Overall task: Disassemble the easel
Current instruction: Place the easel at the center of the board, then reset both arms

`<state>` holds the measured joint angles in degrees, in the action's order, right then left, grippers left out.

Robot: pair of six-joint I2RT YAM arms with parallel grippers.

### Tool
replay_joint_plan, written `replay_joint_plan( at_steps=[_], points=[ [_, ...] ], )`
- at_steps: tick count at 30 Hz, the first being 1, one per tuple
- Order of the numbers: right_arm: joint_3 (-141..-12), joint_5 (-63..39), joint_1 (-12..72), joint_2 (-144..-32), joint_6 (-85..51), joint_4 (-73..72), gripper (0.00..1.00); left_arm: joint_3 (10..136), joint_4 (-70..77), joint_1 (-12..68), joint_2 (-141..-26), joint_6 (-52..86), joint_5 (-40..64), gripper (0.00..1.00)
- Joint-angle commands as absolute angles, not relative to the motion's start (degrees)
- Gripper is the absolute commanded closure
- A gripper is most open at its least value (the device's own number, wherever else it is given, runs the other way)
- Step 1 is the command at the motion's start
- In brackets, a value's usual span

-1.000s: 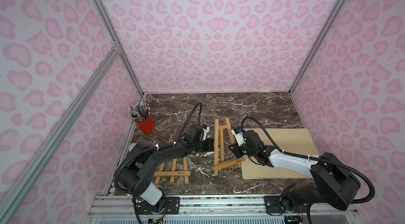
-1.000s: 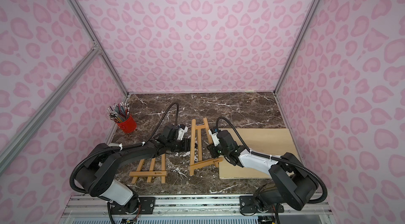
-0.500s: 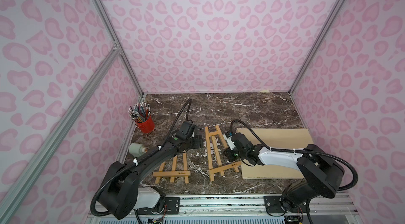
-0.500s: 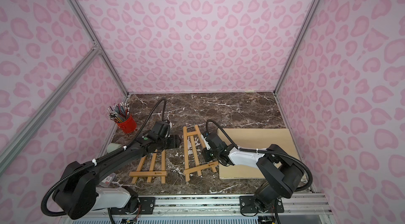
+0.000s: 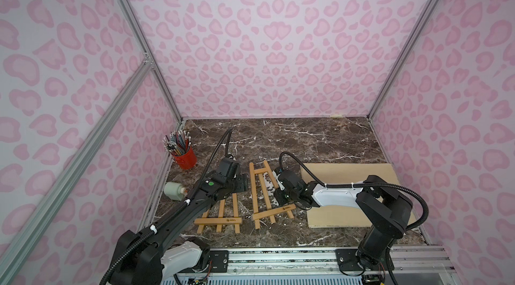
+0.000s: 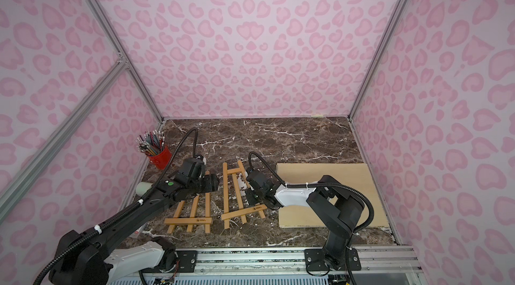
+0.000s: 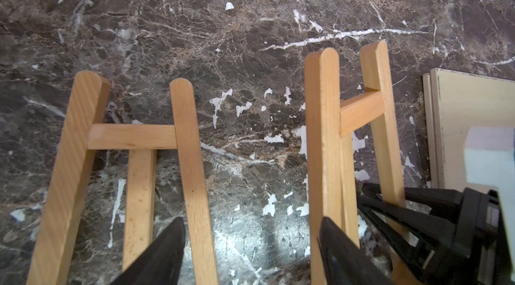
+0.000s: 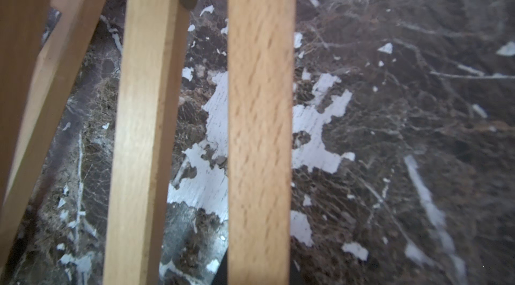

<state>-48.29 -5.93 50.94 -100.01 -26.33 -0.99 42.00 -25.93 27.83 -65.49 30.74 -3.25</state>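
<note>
Left wrist view: left hand point(image 7: 250, 244) spread over the tabletop point(image 7: 223, 46) beside one easel point(image 7: 186, 158) lying flat; right hand point(image 7: 362, 196) pinches a leg of the other easel point(image 7: 323, 130).

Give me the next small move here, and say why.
Probably open the right claw: it is shut on a side rail of the light-wood easel nearest the pale flat board, which is tilted partly off the dark marble tabletop, and the left claw stands open, holding nothing.
</note>
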Motion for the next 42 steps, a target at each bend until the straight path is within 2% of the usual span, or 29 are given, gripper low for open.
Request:
replay_joint_plan(
  at_steps=[1,8,17,21,27,31,34,42],
  points=[
    [-47.9,-4.1,51.1,-100.8,-27.2,5.6,0.74,41.7,-27.1,27.4,-64.6,29.7,-4.3,0.22],
    [-48.0,-4.4,51.1,-100.0,-27.4,5.5,0.67,41.8,-28.0,27.0,-63.4,28.8,-4.7,0.21],
    [-48.6,-3.9,49.0,-93.4,-25.8,8.2,0.55,42.2,-29.9,24.4,-60.8,25.2,-6.7,0.13],
    [-47.9,-3.7,46.3,-88.1,-24.3,9.2,0.44,42.2,-30.6,21.2,-59.2,21.4,-7.9,0.07],
    [-45.7,-4.6,38.1,-77.8,-18.9,7.7,0.19,44.6,-30.0,19.4,-59.8,17.3,-12.3,0.02],
    [-44.6,-1.9,32.4,-73.4,-14.6,6.6,0.06,45.5,-28.2,18.4,-59.3,12.8,-14.8,0.0],
    [-43.7,-3.9,26.1,-71.8,-11.3,4.9,0.02,45.1,-25.1,17.5,-58.7,8.5,-15.0,0.01],
    [-36.3,-6.8,7.7,-67.3,-6.5,-7.6,0.02,41.1,-14.4,11.9,-59.6,3.4,-13.7,0.01]
  ],
)
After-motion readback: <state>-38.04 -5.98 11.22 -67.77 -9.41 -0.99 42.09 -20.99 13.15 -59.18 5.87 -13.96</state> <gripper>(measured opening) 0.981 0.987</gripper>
